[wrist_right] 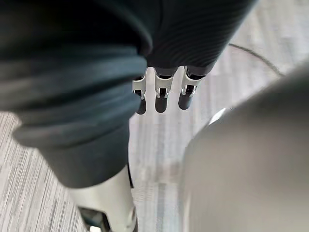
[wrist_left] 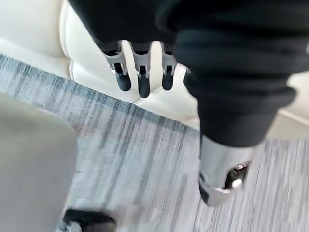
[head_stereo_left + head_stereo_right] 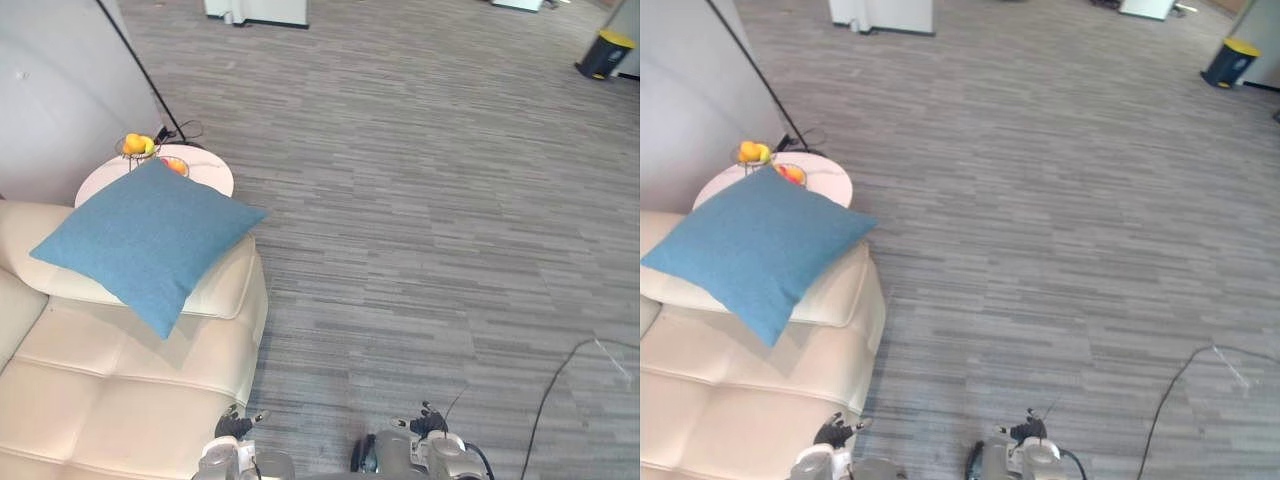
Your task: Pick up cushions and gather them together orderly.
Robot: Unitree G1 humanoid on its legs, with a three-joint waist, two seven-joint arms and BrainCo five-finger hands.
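Observation:
A blue square cushion (image 3: pixel 145 240) lies tilted on the arm of a cream leather sofa (image 3: pixel 110 370), one corner hanging over the seat. My left hand (image 3: pixel 232 428) hangs low beside the sofa's front corner, fingers (image 2: pixel 140 77) straight and holding nothing. My right hand (image 3: pixel 428 422) hangs low over the grey carpet, well to the right of the sofa, fingers (image 1: pixel 163 94) straight and empty. Both hands are far below the cushion and apart from it.
A small round white side table (image 3: pixel 200 168) stands behind the sofa arm with a wire bowl of fruit (image 3: pixel 137 146). A grey wall panel (image 3: pixel 60 90) rises at left. A yellow-lidded bin (image 3: pixel 606 52) stands far right. Grey carpet (image 3: pixel 420 200) stretches wide.

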